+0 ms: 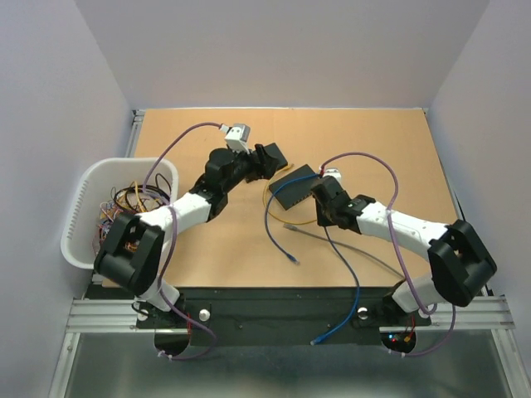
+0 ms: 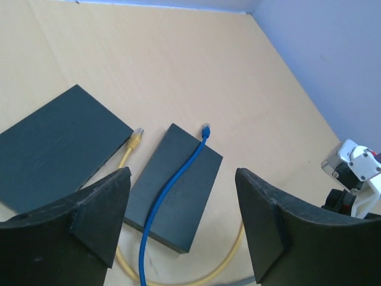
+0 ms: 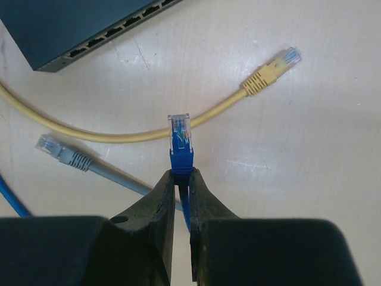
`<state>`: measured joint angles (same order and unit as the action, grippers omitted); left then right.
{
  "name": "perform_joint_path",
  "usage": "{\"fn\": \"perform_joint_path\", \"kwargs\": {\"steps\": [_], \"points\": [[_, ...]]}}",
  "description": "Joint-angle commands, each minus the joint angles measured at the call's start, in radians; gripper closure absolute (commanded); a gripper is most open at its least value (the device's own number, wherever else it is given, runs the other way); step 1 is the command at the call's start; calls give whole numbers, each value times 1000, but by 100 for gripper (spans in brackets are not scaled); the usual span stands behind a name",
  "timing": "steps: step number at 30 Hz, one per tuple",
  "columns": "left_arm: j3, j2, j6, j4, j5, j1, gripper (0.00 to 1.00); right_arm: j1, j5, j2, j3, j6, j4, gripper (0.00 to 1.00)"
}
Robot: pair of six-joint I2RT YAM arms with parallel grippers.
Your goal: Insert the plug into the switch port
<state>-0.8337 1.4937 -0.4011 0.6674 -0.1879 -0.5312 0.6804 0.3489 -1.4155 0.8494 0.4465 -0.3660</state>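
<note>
Near the edge-cropped switch [image 3: 77,27], right gripper [image 3: 181,179] pinches the plug [image 3: 180,134]; left gripper [image 2: 181,182] gapes.

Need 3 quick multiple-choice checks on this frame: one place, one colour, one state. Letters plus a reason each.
1. Where does the white basket sit?
A) at the left edge of the table
B) at the right edge
C) at the far edge, in the middle

2. The right claw grips a plug. What colour is its cable?
A) yellow
B) grey
C) blue

3. What state is the left claw in?
A) shut on a cable
B) open, gripping nothing
C) shut on a box

Answers:
1 A: the top view shows it at the table's left edge.
2 C: the right wrist view shows a blue boot and cable between the jaws.
3 B: its jaws stand wide apart with nothing gripped.
</note>
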Motion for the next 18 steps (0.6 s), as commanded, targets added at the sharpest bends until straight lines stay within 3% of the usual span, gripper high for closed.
{"fn": "perform_joint_path", "kwargs": {"steps": [1, 8, 18], "points": [[-129, 127, 77, 124, -212, 14, 21, -12, -48, -49, 99, -58, -2, 100], [-249, 356, 71, 155, -306, 40, 25, -65, -178, -152, 146, -132, 35, 100], [-343, 525, 77, 193, -413, 59, 27, -120, -266, -303, 218, -177, 52, 99]]}}
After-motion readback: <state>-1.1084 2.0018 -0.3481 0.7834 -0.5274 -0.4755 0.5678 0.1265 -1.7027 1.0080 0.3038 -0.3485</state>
